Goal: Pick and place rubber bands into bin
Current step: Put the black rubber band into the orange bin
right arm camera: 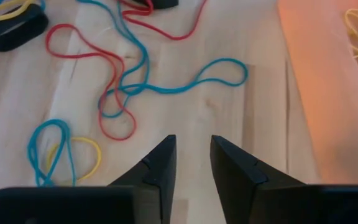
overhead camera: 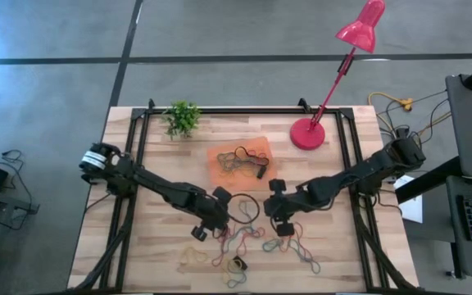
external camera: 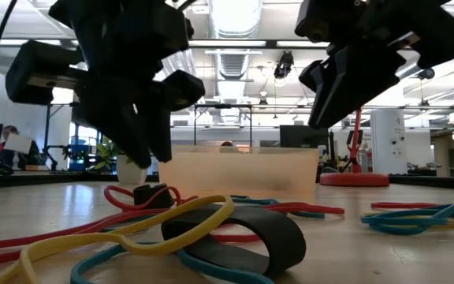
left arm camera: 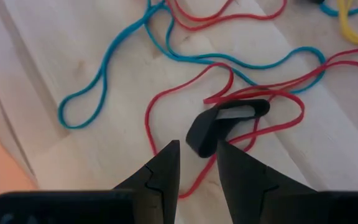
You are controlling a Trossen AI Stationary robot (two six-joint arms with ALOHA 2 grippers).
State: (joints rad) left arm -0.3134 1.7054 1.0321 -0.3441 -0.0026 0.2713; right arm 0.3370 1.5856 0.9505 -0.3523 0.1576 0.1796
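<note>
Loose rubber bands [overhead camera: 244, 246] in red, blue, yellow and black lie on the wooden table near its front edge. The orange bin [overhead camera: 220, 168] sits at the table's middle with several bands in it. My left gripper [left arm camera: 197, 149] hovers open, fingers slanting down, just above a small wide black band [left arm camera: 229, 118] that lies across red bands. My right gripper [right arm camera: 192, 144] stands open over bare wood, well above the table, with a blue band [right arm camera: 185, 78] and a red band [right arm camera: 114, 118] ahead of it and the bin [right arm camera: 328, 74] to one side.
A red lamp's base [overhead camera: 307, 133] stands at the far right and a small green plant [overhead camera: 183, 119] at the far left. A thin black loop [overhead camera: 244, 206] of my left gripper's cable hangs between the two grippers. A wide black band with a yellow one [external camera: 243, 237] lies nearest the front edge.
</note>
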